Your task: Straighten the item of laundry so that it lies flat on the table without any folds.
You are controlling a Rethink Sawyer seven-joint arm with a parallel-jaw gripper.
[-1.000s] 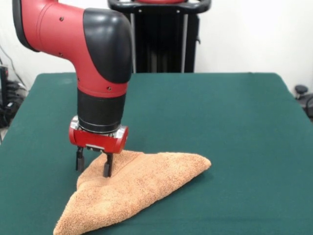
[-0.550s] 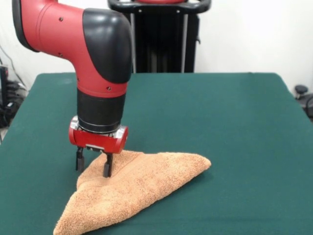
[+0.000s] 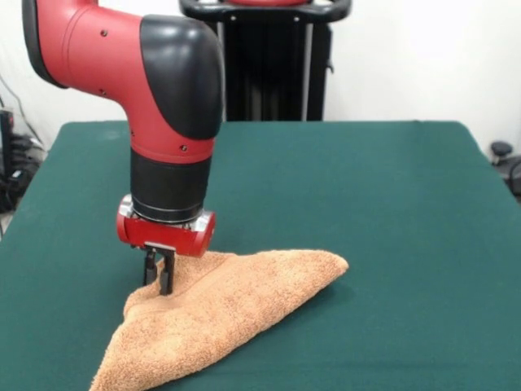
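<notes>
Gripper point(image 3: 159, 280): jaws pinching a raised fold at the towel's left part.
Towel point(image 3: 224, 314): folded triangular, near the surface's point(image 3: 391, 195) front-left edge.
Relation: towel's bulk runs right and forward of jaws; long axis diagonal.

We see the towel point(image 3: 220, 314) as soft terry cloth, with a rough, loopy, matt pile. The tabletop point(image 3: 366, 187) carries a dark green covering like felt, matt and even. The arm point(image 3: 155, 90) has smooth shells, red and black, slightly glossy like plastic. The end effector point(image 3: 159, 273) looks mainly bright red, with black fingers.
</notes>
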